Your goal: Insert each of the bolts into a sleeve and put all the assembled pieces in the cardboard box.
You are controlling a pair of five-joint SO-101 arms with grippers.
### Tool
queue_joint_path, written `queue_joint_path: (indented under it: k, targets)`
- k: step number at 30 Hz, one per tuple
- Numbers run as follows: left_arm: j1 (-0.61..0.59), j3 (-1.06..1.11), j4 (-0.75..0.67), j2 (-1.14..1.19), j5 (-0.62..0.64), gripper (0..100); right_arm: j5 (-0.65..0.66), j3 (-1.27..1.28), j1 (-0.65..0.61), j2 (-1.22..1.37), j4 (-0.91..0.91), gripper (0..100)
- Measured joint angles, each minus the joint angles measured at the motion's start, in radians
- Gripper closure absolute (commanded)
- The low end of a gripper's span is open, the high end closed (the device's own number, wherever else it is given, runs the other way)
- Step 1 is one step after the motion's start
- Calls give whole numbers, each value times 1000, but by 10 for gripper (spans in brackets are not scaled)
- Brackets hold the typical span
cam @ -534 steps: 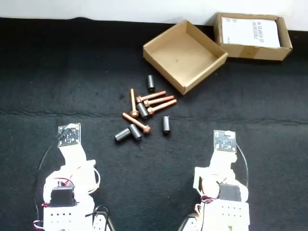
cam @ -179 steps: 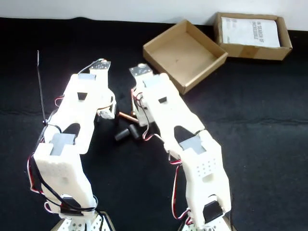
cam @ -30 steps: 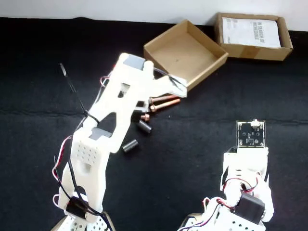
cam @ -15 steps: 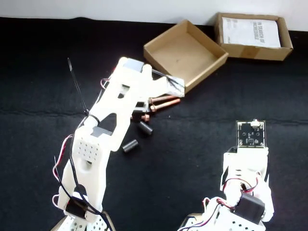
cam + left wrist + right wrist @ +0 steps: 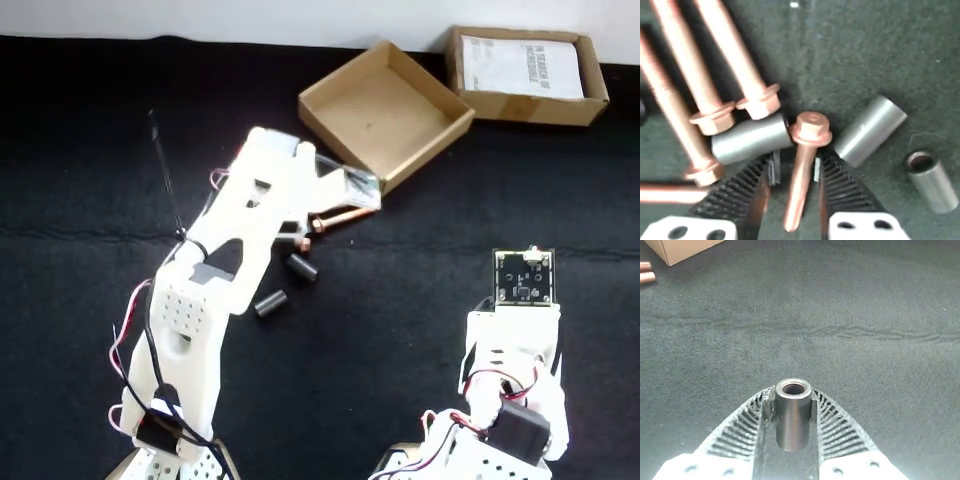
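The first pairing is in hand. Just in front of the cardboard box (image 5: 385, 110), the left pincer (image 5: 795, 167) straddles a copper-coloured bolt (image 5: 809, 131), its ribbed jaws a little apart around the smooth shank, not clamped as far as I can see. Well away from the box, the right pincer (image 5: 792, 400) grips a dull grey sleeve (image 5: 792, 415), a short tube with its bore facing outward. Next, I reckon: squeeze, lift clear of the neighbouring flange-headed bolts (image 5: 722, 65) and loose sleeves (image 5: 870, 131), then line shank with bore. The table (image 5: 865, 300) is dark felt, so little should roll.
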Motion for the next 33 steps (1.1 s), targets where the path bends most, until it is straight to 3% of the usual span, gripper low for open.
queue_joint_path:
  k: [11,33]
  targets:
    - [0,23,-32,-3,83,872,0,81,0,0,-3,991]
    - [89,-68,20,9,626,969,0,226,-117,0,-92,991]
